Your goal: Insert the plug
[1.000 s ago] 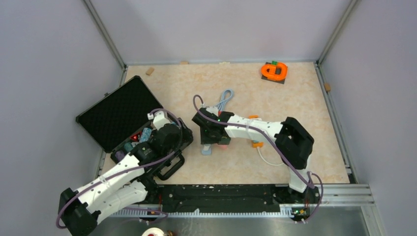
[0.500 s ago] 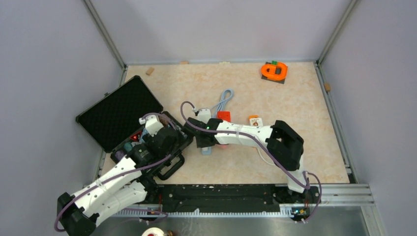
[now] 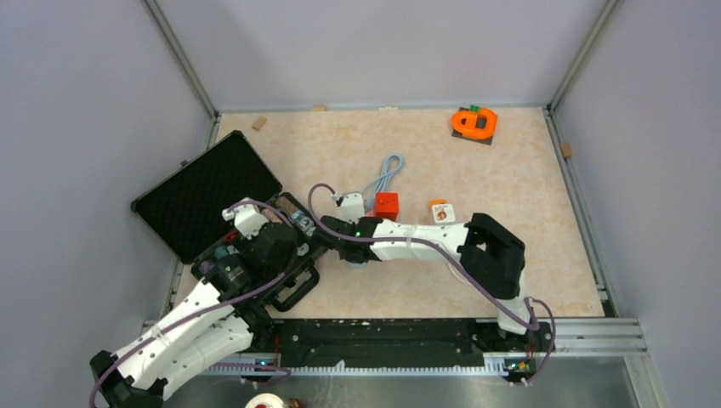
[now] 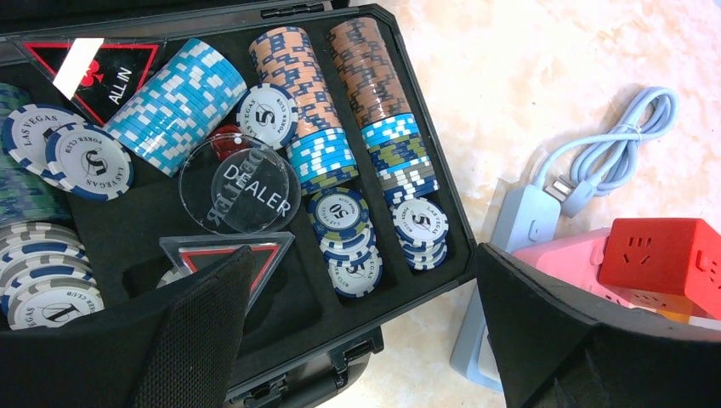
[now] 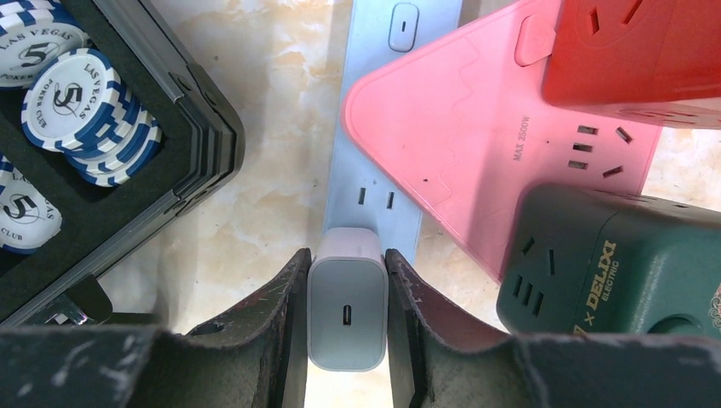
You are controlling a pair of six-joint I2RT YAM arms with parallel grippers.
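Note:
My right gripper [image 5: 346,276] is shut on a white USB charger plug [image 5: 347,313]. The plug stands on the near end of a pale blue power strip [image 5: 383,102], just below a pair of socket slots; its prongs are hidden. In the top view the right gripper [image 3: 337,236] sits beside the case and hides the plug, with only the strip's end [image 3: 358,263] showing. My left gripper [image 4: 361,331] is open and empty over the front edge of the poker chip case [image 4: 255,331], with the strip [image 4: 519,225] to its right.
A pink triangular socket block [image 5: 476,144], a red socket cube [image 5: 638,51] and a dark green Delixi socket block [image 5: 612,263] crowd the strip's right side. The open black case with chips [image 3: 212,204] lies left. The blue cable [image 3: 387,170] coils behind. An orange object [image 3: 474,123] stands far back right.
My right gripper has turned in place, uncovering the red cube. My left arm has drawn back to the left over the case.

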